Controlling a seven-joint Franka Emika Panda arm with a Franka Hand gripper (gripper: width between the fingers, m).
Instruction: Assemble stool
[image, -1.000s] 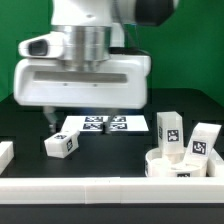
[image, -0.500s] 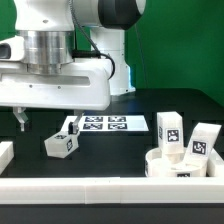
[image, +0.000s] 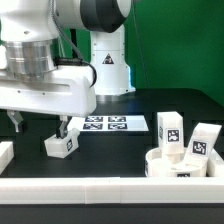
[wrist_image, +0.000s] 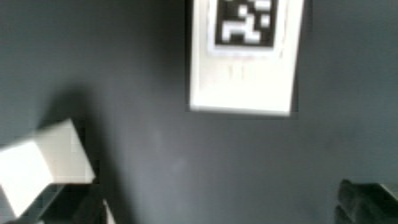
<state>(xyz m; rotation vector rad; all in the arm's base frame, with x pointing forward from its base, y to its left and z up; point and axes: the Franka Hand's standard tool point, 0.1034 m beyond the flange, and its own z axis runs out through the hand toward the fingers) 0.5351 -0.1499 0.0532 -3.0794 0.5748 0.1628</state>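
- Found the fingers (image: 62, 127) spread wide, released, grasping nothing; contact with the loose leg (image: 62, 144) unclear.
- Saw that leg lying just beside the marker board (image: 105, 124), white, tagged.
- Noted seat (image: 178, 166) and upright legs (image: 168, 128) (image: 203, 141) past the board's other end.

**Gripper (image: 38, 124) shifts toward the exterior view's left**

It sits farther that way than a second ago. One finger (image: 62, 128) now stands over the lying leg (image: 62, 145). Marker board (image: 108, 124) is uncovered. Arm base (image: 108, 68) shows behind.
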